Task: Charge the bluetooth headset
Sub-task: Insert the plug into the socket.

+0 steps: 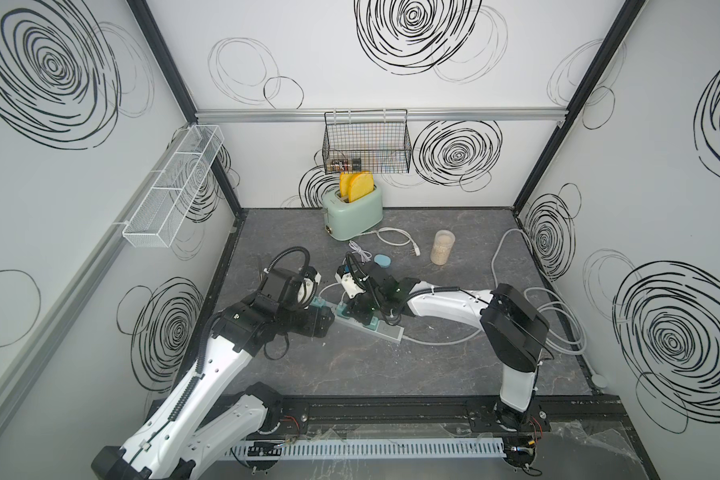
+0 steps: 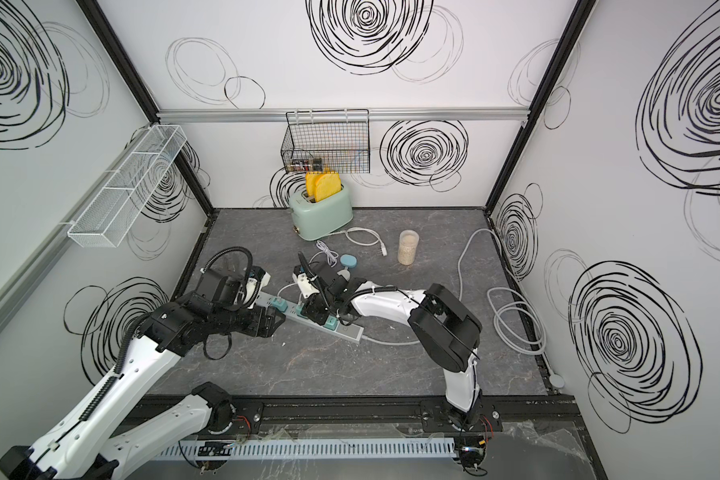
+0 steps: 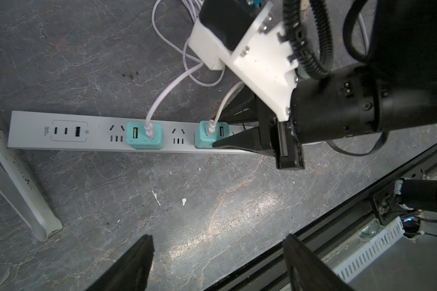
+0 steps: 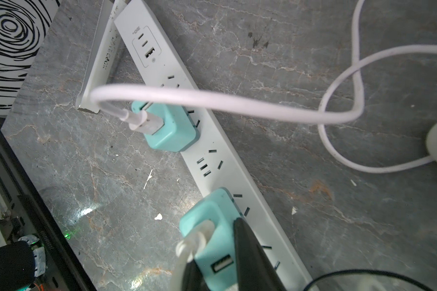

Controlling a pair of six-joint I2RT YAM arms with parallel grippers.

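Presently, item: my right claw clenched on the teal USB adapter, likely pressing it home in the power strip. My left claw hung released nearby, clear of that work. Blue oval headset case, presumably, lay on the desk beyond.
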